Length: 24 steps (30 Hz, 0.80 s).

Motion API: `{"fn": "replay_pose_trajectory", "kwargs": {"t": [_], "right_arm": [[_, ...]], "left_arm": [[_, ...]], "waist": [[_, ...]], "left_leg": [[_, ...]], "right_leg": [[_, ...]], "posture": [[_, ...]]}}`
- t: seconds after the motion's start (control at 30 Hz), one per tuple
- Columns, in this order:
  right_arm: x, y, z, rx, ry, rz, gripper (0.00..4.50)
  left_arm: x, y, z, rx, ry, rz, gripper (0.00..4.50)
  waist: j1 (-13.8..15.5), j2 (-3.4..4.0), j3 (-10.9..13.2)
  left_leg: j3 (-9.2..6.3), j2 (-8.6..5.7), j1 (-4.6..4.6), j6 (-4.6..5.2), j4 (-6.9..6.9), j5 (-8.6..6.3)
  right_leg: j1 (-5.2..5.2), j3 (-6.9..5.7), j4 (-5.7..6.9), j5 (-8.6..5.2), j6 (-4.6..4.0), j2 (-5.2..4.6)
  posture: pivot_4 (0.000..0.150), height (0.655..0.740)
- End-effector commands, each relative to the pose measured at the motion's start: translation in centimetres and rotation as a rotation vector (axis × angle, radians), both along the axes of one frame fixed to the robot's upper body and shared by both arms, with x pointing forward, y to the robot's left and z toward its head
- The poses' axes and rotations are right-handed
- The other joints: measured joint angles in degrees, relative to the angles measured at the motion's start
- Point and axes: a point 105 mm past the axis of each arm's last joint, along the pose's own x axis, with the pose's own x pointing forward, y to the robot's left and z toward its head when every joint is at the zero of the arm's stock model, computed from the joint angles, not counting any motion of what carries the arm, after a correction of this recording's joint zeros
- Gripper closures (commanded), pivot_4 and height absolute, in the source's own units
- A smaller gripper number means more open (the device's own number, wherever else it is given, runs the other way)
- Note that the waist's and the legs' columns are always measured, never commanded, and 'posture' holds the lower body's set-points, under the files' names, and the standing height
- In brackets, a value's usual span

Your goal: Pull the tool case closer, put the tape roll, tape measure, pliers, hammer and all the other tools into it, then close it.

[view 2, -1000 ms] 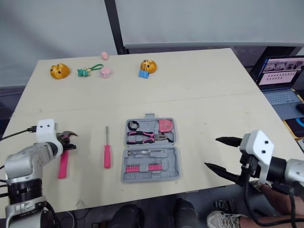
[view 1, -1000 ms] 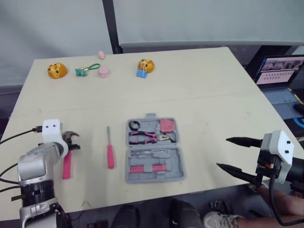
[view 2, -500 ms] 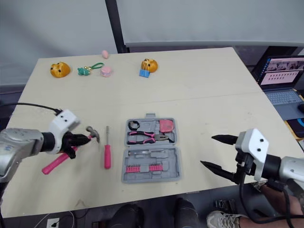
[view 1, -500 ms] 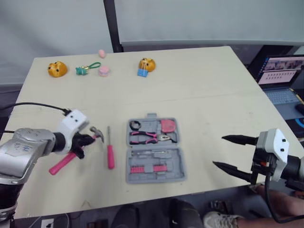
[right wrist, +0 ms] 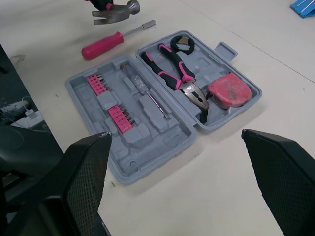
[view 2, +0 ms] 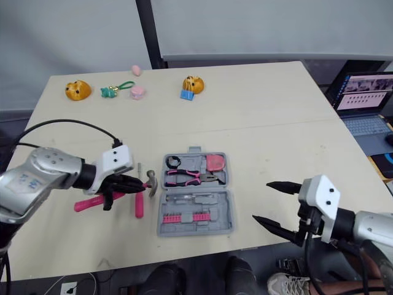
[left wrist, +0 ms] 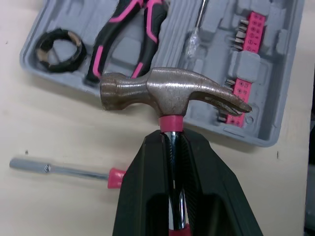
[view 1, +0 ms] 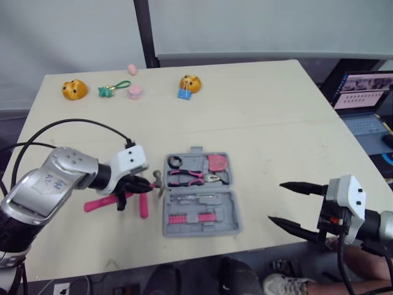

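Left fingers: closed narrow on the neck of the hammer, clamping just below the steel head and its pink collar. The left gripper points right, toward the tool case. The wrist is tilted well downward. The forearm reaches in from the near left, across the table. The hammer head is just beside the case's left edge, about level with the hinge line. The pink handle trails back to the left under the wrist. The head is held well clear of the table.

Screwdriver: lies on the table left of the case, pink handle on the near side. The left gripper crosses over its shaft.

The case lies open and flat at centre, in the near part of the table. The far half holds the tape roll at left, the pliers in the middle and the tape measure at right. The near half holds pink bit strips and a slim driver.

Right fingers: spread wide, one farther and one nearer, holding nothing. The right gripper points left toward the case, by the table's near right edge and well apart from the case. The right forearm comes in from the near right.
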Motion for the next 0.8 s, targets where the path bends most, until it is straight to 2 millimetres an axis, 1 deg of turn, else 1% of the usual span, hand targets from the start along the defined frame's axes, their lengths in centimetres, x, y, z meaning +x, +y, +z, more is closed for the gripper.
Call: {"fn": "replay_pose_trajectory", "kwargs": {"t": [0.03, 0.07, 0.2, 0.4, 0.57, 0.7, 0.8], "right_arm": [[-0.2, 0.5, 0.6, 0.0, -0.041, 0.018, 0.0], [-0.1, 0.5, 0.6, 0.0, -0.041, 0.017, 0.0], [-0.5, 0.4, 0.0, -0.005, -0.026, 0.011, 0.0], [-0.8, 0.1, -0.7, -0.006, -0.016, 0.0, 0.0], [-1.0, -0.2, -1.0, -0.006, -0.015, -0.004, 0.0], [-1.0, -0.4, -1.2, -0.009, -0.014, -0.006, 0.0], [-1.0, -0.5, -1.3, -0.009, -0.013, -0.005, 0.0]], "left_arm": [[0.8, -2.5, 0.9, -0.015, -0.05, -0.068, 4.47], [0.9, -2.8, 0.9, -0.016, -0.049, -0.073, 4.47], [0.7, -5.8, 0.5, -0.025, -0.028, -0.119, 4.47], [-0.2, -8.3, -0.1, -0.01, 0.019, -0.158, 4.47], [-1.0, -9.6, -1.0, 0.049, 0.035, -0.214, 4.47], [-0.4, -9.5, -1.9, 0.127, -0.019, -0.241, 4.47], [-0.6, -10.4, -1.9, 0.126, -0.022, -0.284, 4.47]], "waist": [[0.3, 0.0, 0.0], [0.3, 0.0, 0.0], [0.2, -0.01, 0.0], [-0.1, -0.01, 0.0], [0.0, -0.01, 0.0], [0.0, -0.01, 0.0], [0.0, -0.01, 0.0]], "left_leg": [[0.0, -0.01, -0.02, 0.03, 0.02, 0.02], [0.0, -0.02, -0.02, 0.04, 0.05, 0.02], [0.0, -0.01, -0.04, 0.07, 0.04, 0.01], [0.0, -0.01, -0.03, 0.09, 0.06, 0.03], [-0.01, -0.01, -0.02, 0.1, 0.16, 0.03], [-0.02, -0.01, -0.01, 0.1, 0.18, 0.03], [-0.02, -0.01, -0.03, 0.1, 0.21, 0.03]], "right_leg": [[0.0, 0.0, 0.0, 0.01, 0.02, 0.0], [0.01, 0.02, 0.0, 0.02, 0.03, 0.0], [-0.01, 0.02, -0.01, 0.02, 0.04, 0.01], [-0.01, 0.03, 0.03, 0.02, 0.04, 0.01], [0.02, 0.07, 0.07, 0.03, 0.05, 0.01], [0.02, 0.07, 0.09, 0.03, 0.05, 0.01], [0.02, 0.07, 0.09, 0.03, 0.05, 0.01]], "posture": [[0.15, 0.74], [0.15, 0.74], [0.15, 0.74], [0.15, 0.74], [0.15, 0.74], [0.15, 0.74], [0.15, 0.74]]}}
